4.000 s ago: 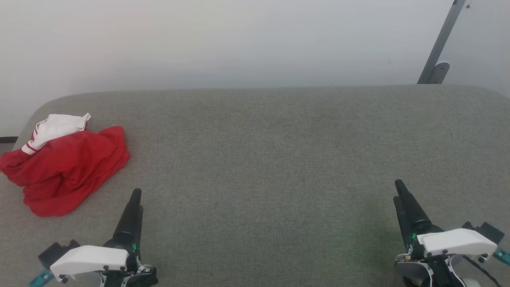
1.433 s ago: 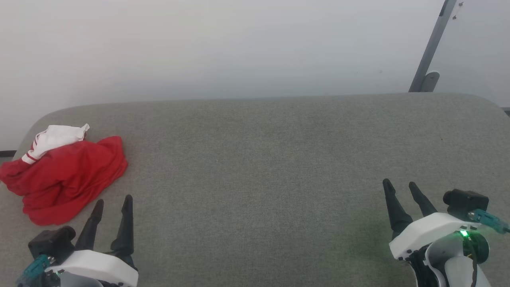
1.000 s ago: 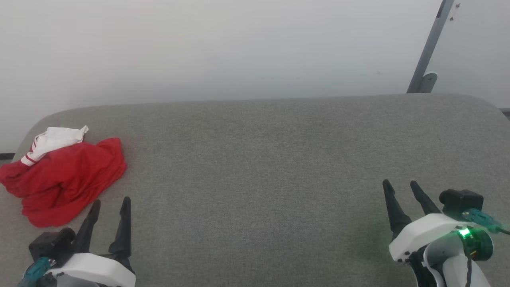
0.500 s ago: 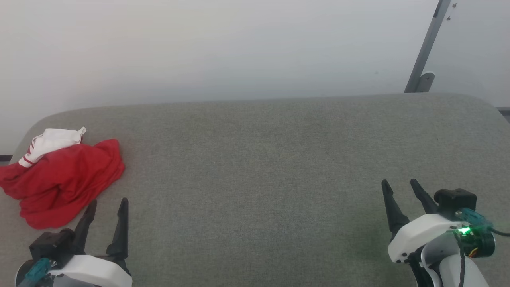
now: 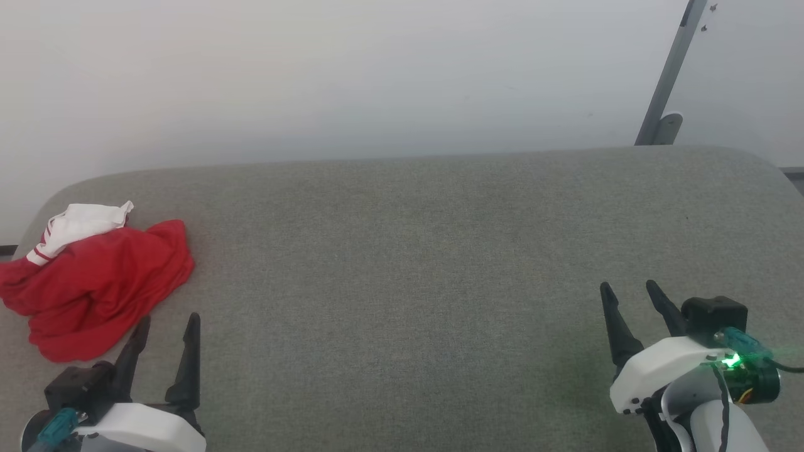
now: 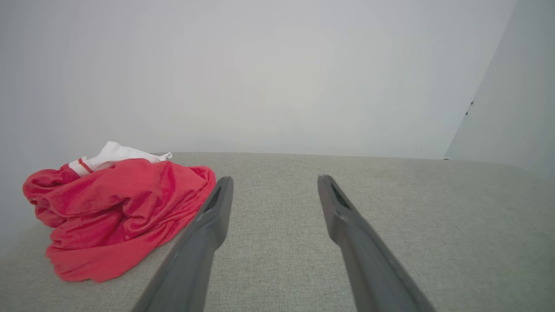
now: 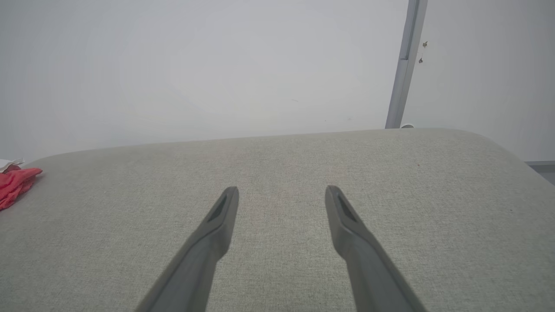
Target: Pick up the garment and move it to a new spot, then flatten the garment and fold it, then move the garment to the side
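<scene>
Head view: the T-shirt (image 5: pixel 94 289) lies crumpled in a heap at the 9 o'clock edge of the grey fabric-covered worktop (image 5: pixel 402 270), close to its rounded far-left corner. It is bright red. A white fold (image 5: pixel 81 221) with red-striped trim, probably a sleeve, though the bunching makes that hard to confirm, sits on its 12 o'clock side. The left pincer (image 5: pixel 168 317) rises from 7 o'clock with its two dark fingers spread apart and nothing between them. Its tips are just beside the shirt's near hem, the heap lying toward 11 o'clock from them, without touching it. The right pincer (image 5: pixel 628 285) stands at 4 o'clock, fingers likewise parted and empty, well apart from the shirt. A green light (image 5: pixel 730 361) glows on its wrist. A slanted grey post (image 5: pixel 669 69) leans against the pale wall (image 5: pixel 314 75) at 1 o'clock.

Left wrist view: the pincer's fingers (image 6: pixel 208 234) fork wide above bare grey fabric. The T-shirt (image 6: pixel 117 208) lies at 9 o'clock, just beside the left-hand finger, with its white fold at the far side.

Right wrist view: the fingers (image 7: pixel 355 242) are open over bare worktop. A small red edge of the T-shirt (image 7: pixel 15 184) shows at 9 o'clock, far off. The post (image 7: pixel 405 65) stands at 1 o'clock.
</scene>
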Tool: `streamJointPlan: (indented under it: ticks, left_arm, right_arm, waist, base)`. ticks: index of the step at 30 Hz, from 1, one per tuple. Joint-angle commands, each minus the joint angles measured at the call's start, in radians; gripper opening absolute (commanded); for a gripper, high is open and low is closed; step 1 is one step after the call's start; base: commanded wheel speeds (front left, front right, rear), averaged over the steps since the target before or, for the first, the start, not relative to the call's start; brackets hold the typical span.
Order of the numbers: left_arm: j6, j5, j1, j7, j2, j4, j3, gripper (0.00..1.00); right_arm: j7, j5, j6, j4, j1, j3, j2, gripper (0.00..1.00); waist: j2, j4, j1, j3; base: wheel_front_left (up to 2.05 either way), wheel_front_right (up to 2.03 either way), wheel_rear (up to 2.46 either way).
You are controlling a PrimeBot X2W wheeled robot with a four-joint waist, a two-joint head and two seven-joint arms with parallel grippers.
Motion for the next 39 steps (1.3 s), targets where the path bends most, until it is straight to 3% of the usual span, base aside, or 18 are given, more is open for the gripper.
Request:
streamJointPlan:
  ticks: [1,13,30,39]
  left_arm:
    - [0.005,-0.010,0.009,0.001,0.003,-0.003,0.000,1.00]
    - [0.026,-0.025,-0.015,0.011,0.000,0.014,0.005,1.00]
    - [0.079,-0.068,0.001,0.046,0.030,0.007,0.069,1.00]
    - [0.096,-0.090,-0.004,0.063,0.031,-0.003,0.078,1.00]
  right_arm:
    - [-0.002,-0.006,0.000,-0.006,-0.003,-0.003,0.003,1.00]
    - [0.007,-0.014,0.000,-0.012,0.000,0.004,0.007,1.00]
    - [0.005,0.020,0.000,0.044,-0.058,0.137,-0.002,1.00]
    - [-0.011,0.031,0.000,0.077,-0.067,0.156,-0.006,1.00]
  waist:
    - [0.0000,0.000,0.0000,0.001]
    - [0.0000,0.029,0.0000,-0.004]
    - [0.0000,0.242,0.0000,-0.048]
    - [0.0000,0.297,0.0000,-0.048]
  base:
    - [0.00,0.00,0.00]
    - [0.00,0.00,0.00]
    - [0.00,0.00,0.00]
    - [0.00,0.00,0.00]
